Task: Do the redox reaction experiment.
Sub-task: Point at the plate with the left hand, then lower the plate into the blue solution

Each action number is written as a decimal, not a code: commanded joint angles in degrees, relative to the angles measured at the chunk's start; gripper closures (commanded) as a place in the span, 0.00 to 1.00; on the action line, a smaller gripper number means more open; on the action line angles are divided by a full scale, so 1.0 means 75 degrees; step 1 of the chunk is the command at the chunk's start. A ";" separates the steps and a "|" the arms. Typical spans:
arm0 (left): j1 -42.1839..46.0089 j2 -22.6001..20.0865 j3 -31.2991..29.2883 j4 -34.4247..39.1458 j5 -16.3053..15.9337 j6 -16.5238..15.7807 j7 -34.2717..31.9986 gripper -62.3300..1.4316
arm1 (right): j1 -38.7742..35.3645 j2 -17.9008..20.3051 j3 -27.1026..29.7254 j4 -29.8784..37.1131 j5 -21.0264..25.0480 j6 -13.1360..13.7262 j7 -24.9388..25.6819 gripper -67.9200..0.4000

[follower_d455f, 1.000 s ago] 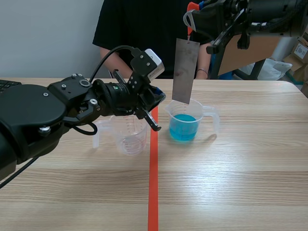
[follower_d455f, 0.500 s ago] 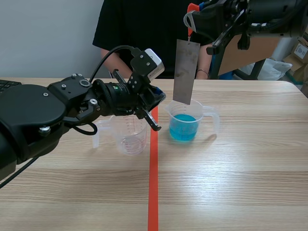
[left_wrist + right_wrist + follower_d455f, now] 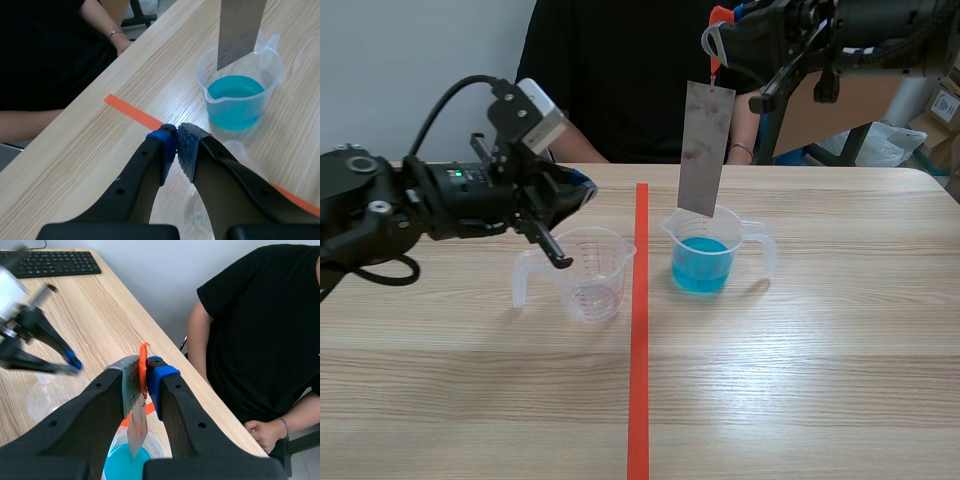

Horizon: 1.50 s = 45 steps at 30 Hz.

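Backing off leftward, the left gripper (image 3: 176, 136), closed on nothing, clears the empty beaker (image 3: 590, 280); the right gripper (image 3: 145, 371) clamps the metal strip (image 3: 705, 148) over the blue solution (image 3: 701, 266), seemingly for dipping.

Person in black shirt (image 3: 620, 70) across the wooden table (image 3: 800, 380), black keyboard (image 3: 50, 262) near its edge
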<state>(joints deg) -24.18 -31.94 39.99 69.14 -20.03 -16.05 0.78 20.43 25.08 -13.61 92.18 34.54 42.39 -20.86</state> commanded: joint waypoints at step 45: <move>1.1138 0.0860 -0.7055 0.1775 -0.1241 0.1096 -0.0519 0.90 | 0.0152 -0.0035 0.0073 -0.1151 0.0012 0.0044 0.0895 0.97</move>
<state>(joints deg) 58.81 -25.36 -12.88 81.97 -28.99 -7.68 -2.35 20.27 25.06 -13.58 83.02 33.91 42.39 -15.09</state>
